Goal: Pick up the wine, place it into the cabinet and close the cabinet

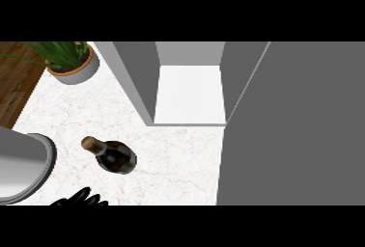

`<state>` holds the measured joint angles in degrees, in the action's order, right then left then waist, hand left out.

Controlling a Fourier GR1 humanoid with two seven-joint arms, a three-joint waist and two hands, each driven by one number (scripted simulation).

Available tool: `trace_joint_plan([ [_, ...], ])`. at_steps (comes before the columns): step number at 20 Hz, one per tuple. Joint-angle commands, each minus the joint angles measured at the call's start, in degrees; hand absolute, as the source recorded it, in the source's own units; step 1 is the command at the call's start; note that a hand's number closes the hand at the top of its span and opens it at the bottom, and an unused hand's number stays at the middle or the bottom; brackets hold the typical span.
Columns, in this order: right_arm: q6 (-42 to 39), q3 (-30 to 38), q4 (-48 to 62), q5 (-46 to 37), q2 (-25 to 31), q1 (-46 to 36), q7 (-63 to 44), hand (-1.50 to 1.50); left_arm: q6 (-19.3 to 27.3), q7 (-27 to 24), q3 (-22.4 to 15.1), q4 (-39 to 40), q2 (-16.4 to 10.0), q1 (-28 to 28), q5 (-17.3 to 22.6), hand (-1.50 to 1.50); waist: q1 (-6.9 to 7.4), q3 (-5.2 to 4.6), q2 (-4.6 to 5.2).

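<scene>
On the desk's (178,159) near left, the wine bottle (114,157) stands upright with its corked neck toward the far left, well apart from the cabinet (135,77), so the task looks barely begun: the pick-up, the placing and the closing are all still to do. The cabinet at the far middle stands open, its white shelf (189,96) showing nothing on it, and the broad grey panel (292,125) on the right is probably its swung-out door. The left hand (80,198) rests at the near edge just near of the bottle, fingers up and spread, holding nothing; the right hand is out of sight. By count: one wine bottle, one cabinet, one potted plant (71,65) at the far left, one hand showing.
</scene>
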<state>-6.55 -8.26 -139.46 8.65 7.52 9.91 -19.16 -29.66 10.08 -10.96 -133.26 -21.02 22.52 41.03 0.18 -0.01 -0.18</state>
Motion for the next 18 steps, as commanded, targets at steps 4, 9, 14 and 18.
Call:
trace_joint_plan([
  [4, 2.3, 2.2, -6.9, 2.4, 1.2, -4.0, -8.8, -1.5, 3.6, 3.4, 4.4, -10.6, -3.0, 4.1, 9.9, -1.5, 0.31, 0.0, 0.01],
  [9, 3.3, -2.0, -7.0, -2.9, -0.2, -3.1, -8.7, -1.5, 6.3, 4.5, 7.1, -8.0, -2.9, -0.9, 9.5, -1.5, -0.17, 0.0, 0.01],
  [14, 4.7, -1.4, -7.0, -1.8, -0.5, -5.5, -11.0, -1.5, 4.9, 4.9, 15.6, -6.2, -7.3, -1.1, 17.6, -1.5, -0.1, 0.0, 0.0],
  [18, 5.0, -2.2, -6.9, -3.0, -0.9, -5.9, -10.7, -1.5, 5.3, 5.5, 16.3, -4.6, -6.6, -2.3, 17.6, -1.5, -0.12, 0.02, 0.02],
])
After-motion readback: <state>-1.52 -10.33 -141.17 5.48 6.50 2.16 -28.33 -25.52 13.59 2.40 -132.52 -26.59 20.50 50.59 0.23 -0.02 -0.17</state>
